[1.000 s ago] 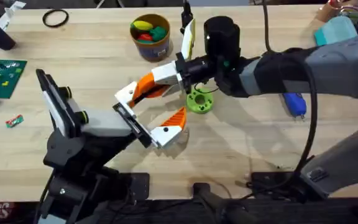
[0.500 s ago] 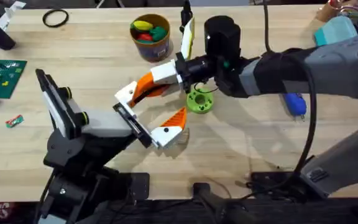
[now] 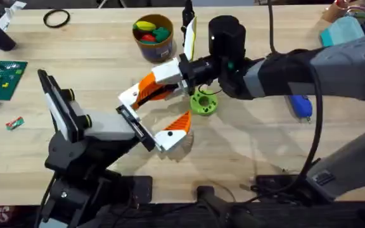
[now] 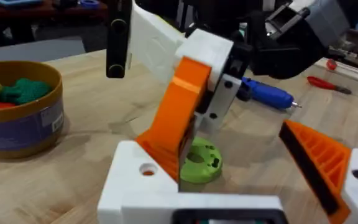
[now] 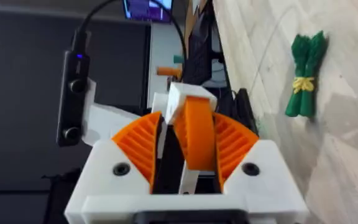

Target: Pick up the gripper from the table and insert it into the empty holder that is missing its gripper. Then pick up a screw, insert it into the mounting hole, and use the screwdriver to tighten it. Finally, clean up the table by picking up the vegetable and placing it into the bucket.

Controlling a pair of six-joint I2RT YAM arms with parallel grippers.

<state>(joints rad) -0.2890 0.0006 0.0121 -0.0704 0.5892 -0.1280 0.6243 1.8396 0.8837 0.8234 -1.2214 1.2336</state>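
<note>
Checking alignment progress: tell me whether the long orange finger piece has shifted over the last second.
No, not noticeably. In the overhead view the long orange finger piece, held in the right hand, sits at the same spot beside the green disc as before.

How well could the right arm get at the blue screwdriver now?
Probably not yet: its gripper is shut on the long orange finger, though the screwdriver lies uncovered on the table beside that arm.

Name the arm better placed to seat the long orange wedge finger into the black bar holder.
Right. The right gripper is shut on the long orange wedge finger, whose white end sits by the black bar holder.
</note>
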